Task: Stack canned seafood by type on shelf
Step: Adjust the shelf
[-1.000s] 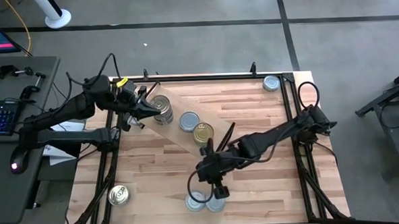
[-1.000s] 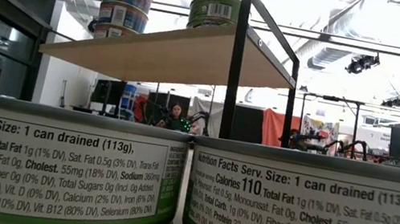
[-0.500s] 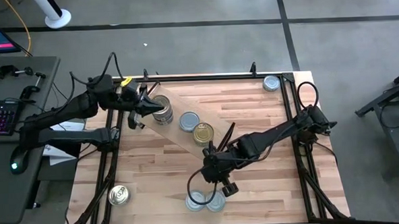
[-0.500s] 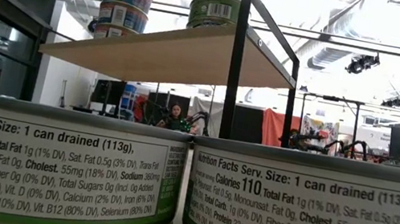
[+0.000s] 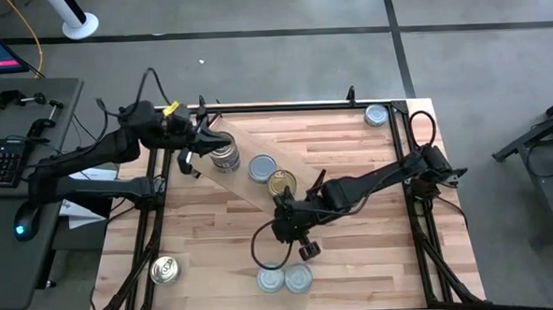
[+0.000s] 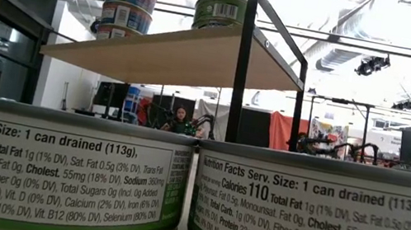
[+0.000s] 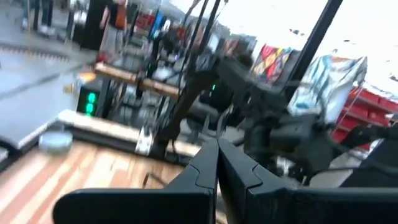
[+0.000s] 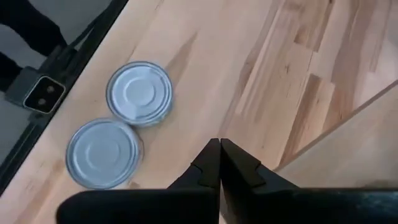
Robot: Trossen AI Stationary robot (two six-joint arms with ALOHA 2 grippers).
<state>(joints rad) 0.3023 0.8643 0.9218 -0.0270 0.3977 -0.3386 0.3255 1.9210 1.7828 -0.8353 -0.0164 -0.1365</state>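
Observation:
The shelf [image 5: 249, 175] lies slantwise across the table's far left part. On it stand a stack of tins [image 5: 225, 156], a pale blue-silver tin [image 5: 262, 168] and a gold tin [image 5: 281, 184]. In the low view the stack [image 6: 129, 4] and a green-labelled tin [image 6: 221, 11] stand on the board [image 6: 173, 55]. My left gripper [image 5: 204, 142] is shut, just left of the stack's top. My right gripper [image 5: 301, 247] is shut above the tabletop, between the shelf and two pale tins [image 5: 271, 280] [image 5: 300, 279] at the near edge. The right wrist view shows those tins [image 8: 139, 93] [image 8: 103, 153].
A pull-tab tin [image 5: 165, 269] stands at the table's near left corner and a pale tin [image 5: 376, 114] at its far right corner. The two near-edge tins fill the low view's foreground [image 6: 53, 173] [image 6: 321, 222]. Bare wood [image 5: 364, 235] lies right of my right gripper.
My right gripper has drawn back from just above the two near-edge tins toward the shelf, a little toward the far edge; the tins stayed in place. My left gripper has shifted slightly right, closer to the stack on the shelf.

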